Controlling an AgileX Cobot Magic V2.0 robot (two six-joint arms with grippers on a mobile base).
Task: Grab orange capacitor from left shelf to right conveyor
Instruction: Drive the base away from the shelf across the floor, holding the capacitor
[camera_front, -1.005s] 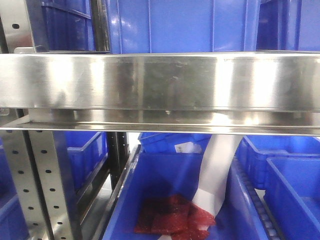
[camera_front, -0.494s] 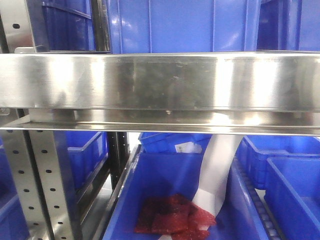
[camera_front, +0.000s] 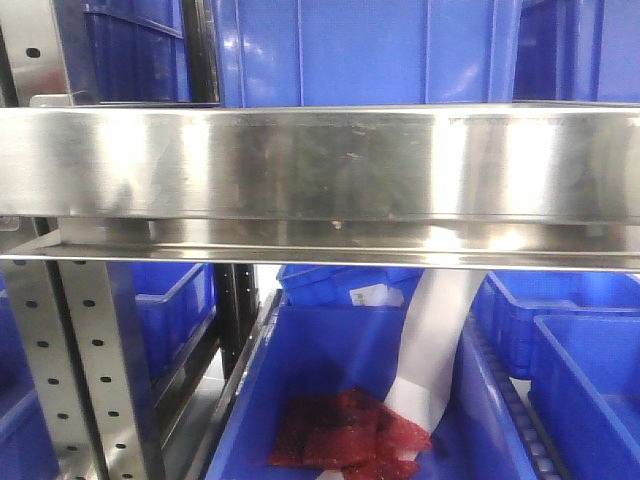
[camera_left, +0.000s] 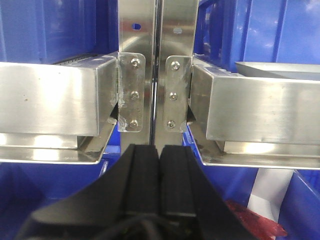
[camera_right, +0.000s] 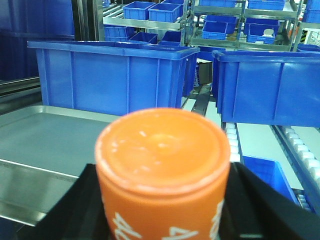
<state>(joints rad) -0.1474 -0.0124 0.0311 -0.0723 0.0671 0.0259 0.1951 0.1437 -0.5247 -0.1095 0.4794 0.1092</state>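
The orange capacitor (camera_right: 162, 150) fills the lower middle of the right wrist view, top face toward the camera and white print on its side. My right gripper (camera_right: 162, 200) is shut on it, with a black finger on each side. My left gripper (camera_left: 160, 155) is shut with nothing in it, its black pads pressed together. It points at the paired uprights (camera_left: 137, 60) of the left shelf. The shelf's shiny steel beam (camera_front: 320, 165) crosses the front view. Neither gripper shows in the front view. The right conveyor is out of view.
Large blue bins (camera_right: 112, 77) stand behind the capacitor, with a shallow silver tray (camera_right: 50, 135) at the left and roller tracks (camera_right: 300, 150) at the right. Below the beam, a blue bin (camera_front: 330, 360) holds red crinkly bags (camera_front: 340, 435) and a white band (camera_front: 435, 340).
The white band below the beam wavers slightly. Nothing else in the front view has moved.
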